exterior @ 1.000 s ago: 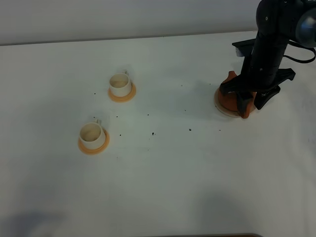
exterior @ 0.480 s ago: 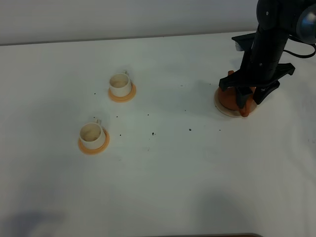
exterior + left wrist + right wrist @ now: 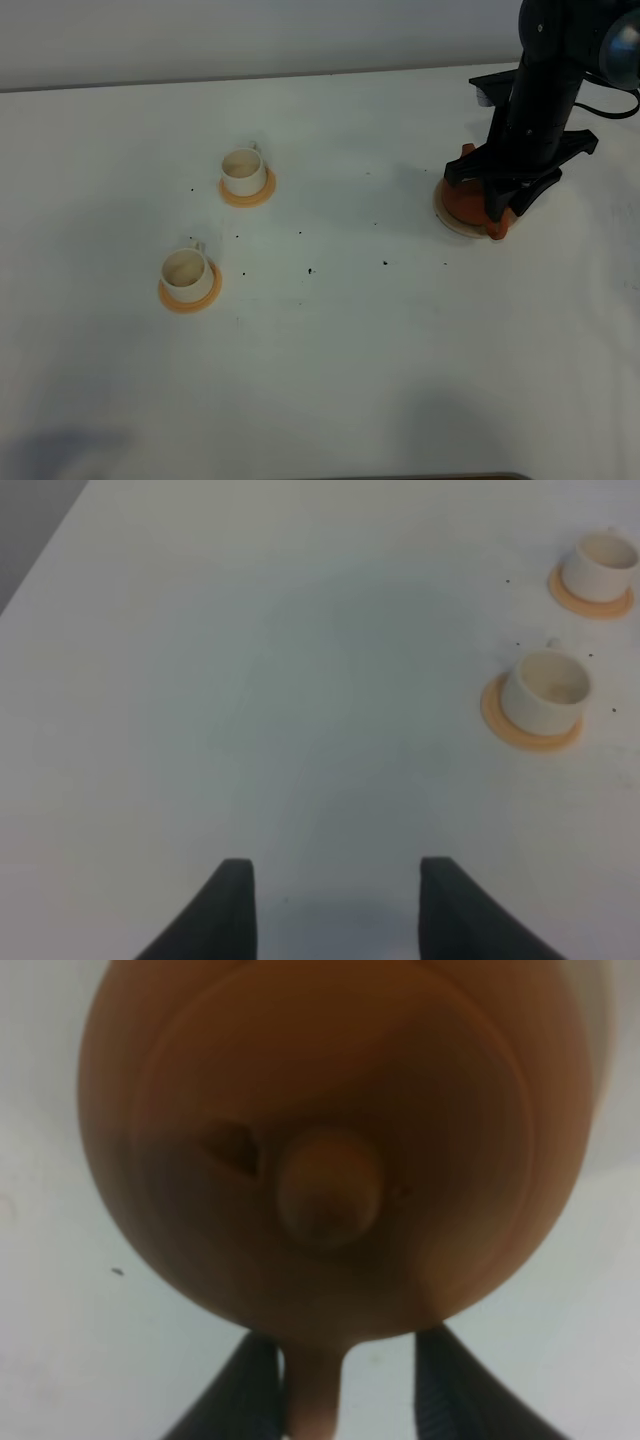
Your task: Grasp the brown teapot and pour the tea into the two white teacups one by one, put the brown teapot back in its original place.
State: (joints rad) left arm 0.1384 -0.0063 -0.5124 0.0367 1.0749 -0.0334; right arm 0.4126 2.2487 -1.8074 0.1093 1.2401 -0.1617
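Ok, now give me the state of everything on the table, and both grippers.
Brown teapot: upright on the beige disc, lid on.
Far teacup: upright on its saucer, looks empty.
Near teacup: upright on its saucer, looks empty.
Right gripper: jaws open, straddling the teapot's handle.
Left gripper: jaws open, holding nothing.

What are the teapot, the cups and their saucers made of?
Teapot: likely unglazed clay; it is reddish-brown and matte, with no sharp highlights.
Cups: probably glazed ceramic or porcelain, with plain white, smooth walls.
Saucers: hard to tell, perhaps wood or plastic. They are flat, dull orange discs.
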